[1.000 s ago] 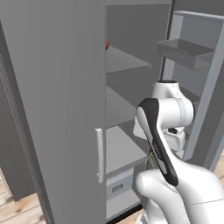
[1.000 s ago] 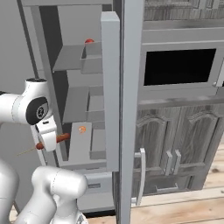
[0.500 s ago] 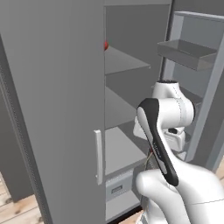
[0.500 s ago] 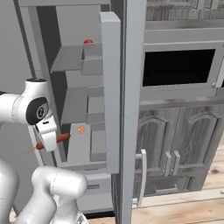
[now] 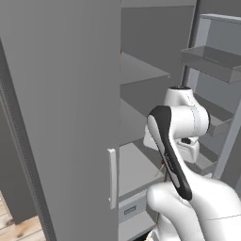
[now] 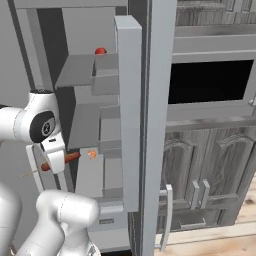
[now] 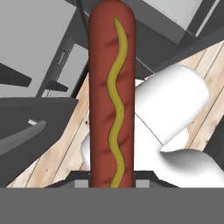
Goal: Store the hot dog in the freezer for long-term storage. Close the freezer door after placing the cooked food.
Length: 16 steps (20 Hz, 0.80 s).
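While the hand [image 6: 54, 161] hangs low in front of the open freezer [image 6: 85, 125], it's clamped on the hot dog [image 7: 111, 94], which sticks straight out from betw. the fingers, mustard squiggle along its length. In the right base view the hot dog shows red-orange either side of the hand. Freezer door [image 6: 129, 120] stands open to the hand's right; shelves lie beyond it, a small red round item [image 6: 100, 51] high above.

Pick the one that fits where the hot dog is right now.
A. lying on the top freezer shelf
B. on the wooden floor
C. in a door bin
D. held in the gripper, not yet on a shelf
D: the hot dog rises from the shut gripper, with floor and freezer shelves behind it.
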Motion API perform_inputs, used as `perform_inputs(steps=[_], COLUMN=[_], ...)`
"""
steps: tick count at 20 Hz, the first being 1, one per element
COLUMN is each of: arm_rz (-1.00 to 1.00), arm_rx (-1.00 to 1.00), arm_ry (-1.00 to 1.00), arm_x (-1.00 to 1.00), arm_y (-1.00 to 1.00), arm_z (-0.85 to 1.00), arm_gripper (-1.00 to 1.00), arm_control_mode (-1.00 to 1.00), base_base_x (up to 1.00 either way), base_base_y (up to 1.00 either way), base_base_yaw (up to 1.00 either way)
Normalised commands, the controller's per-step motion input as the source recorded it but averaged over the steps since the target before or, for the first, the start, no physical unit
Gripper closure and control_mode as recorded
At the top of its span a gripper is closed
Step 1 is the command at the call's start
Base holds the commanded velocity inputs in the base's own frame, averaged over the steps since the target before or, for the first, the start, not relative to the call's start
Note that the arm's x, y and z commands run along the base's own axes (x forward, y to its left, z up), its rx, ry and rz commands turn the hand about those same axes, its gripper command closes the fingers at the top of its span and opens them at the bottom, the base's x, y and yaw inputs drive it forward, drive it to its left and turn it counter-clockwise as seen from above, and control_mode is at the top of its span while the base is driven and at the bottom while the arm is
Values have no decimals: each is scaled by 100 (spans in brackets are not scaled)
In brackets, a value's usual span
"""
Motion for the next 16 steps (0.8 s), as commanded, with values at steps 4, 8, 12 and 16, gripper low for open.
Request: perform_inputs(steps=[4,8,12,16], arm_rz=[0,0,0,0], arm_rx=[0,0,0,0], arm_ry=[0,0,0,0], arm_x=[0,0,0,1], arm_y=[0,0,0,0], arm_z=[0,0,0,0], arm_gripper=[100,100,100,100], arm_control_mode=[100,100,100,-100], base_base_x=[37,7,0,2], base_base_y=[-10,-1,0,0], base_base_yaw=[0,0,0,0])
